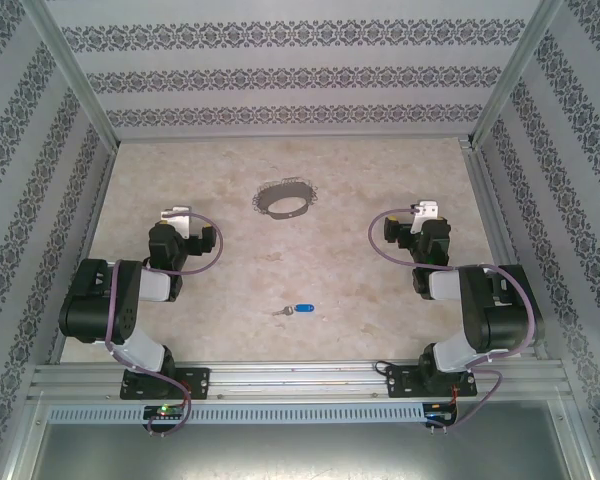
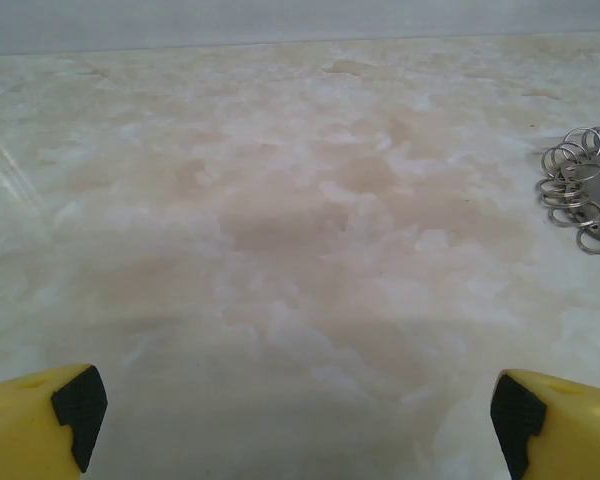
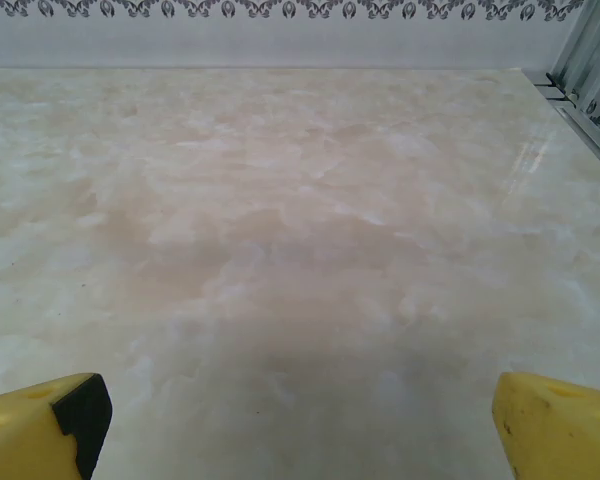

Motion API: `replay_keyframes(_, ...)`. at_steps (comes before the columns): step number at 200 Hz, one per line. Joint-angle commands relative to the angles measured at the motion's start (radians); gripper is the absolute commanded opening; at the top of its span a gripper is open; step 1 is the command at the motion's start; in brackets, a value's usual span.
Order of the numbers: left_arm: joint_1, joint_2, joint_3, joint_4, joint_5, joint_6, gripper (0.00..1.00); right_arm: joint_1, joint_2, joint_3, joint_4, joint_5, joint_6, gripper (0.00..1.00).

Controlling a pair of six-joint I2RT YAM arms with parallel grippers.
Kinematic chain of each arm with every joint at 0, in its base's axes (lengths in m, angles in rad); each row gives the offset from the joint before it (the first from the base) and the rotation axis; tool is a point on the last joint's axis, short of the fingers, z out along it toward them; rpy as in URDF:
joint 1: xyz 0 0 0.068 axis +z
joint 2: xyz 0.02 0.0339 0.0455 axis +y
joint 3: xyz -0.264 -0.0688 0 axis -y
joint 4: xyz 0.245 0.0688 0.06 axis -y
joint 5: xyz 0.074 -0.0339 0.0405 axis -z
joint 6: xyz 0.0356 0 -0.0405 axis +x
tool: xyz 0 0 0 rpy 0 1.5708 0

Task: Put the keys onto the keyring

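Spanning the view, the marbled table [image 1: 280,270] carries two folded arms at its near corners, the left claw [image 2: 295,420] and right claw [image 3: 298,420] both spread wide and holding nothing. The keyring [image 1: 280,208] lies flat toward the far middle. The blue-headed key [image 1: 300,310] lies well apart from it, near the front edge.

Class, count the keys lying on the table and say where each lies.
1. The key, blue-headed, lies on the table near its front edge, about mid-width, apart from the keyring farther back. Nothing seems to hide another.
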Motion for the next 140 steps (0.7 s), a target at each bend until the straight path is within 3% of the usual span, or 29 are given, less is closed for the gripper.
replay_keyframes(1, 0.006, -0.015, 0.005, -0.001, 0.016, -0.001, 1.00, 0.008, -0.017, 0.004, 0.016, 0.009, -0.001, 0.98)
replay_keyframes(94, 0.009, -0.013, 0.015, -0.024, -0.011, -0.013, 1.00, 0.006, -0.016, 0.006, 0.014, 0.004, 0.004, 0.98)
replay_keyframes(140, 0.009, -0.012, 0.017, -0.028, -0.011, -0.014, 1.00, -0.023, -0.016, 0.008, 0.012, -0.064, 0.019, 0.98)
